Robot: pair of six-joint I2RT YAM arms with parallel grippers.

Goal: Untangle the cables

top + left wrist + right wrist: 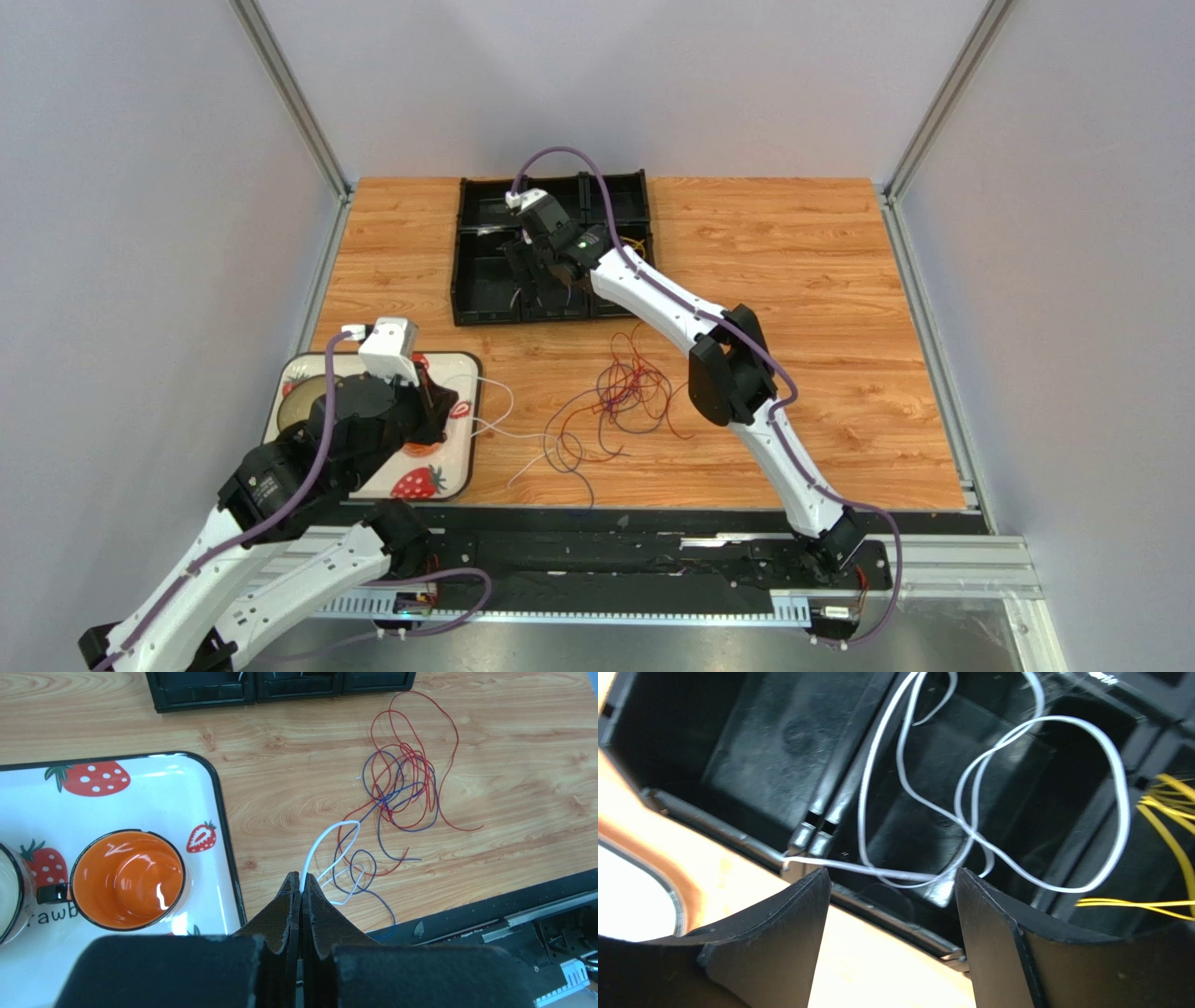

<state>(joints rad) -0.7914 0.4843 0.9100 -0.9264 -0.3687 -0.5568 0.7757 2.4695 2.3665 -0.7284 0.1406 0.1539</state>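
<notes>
The left hand, low centre of its wrist view, is clamped shut on a white cable that loops among blue strands beside the red and blue tangle, upper right on the desk. A hard pull may drag or tighten that knot instead of freeing the strand. The right hand, jaws apart and empty, hangs over the black tray. There a second white cable lies beside yellow cables, and its strand along the rim could snag a finger.
</notes>
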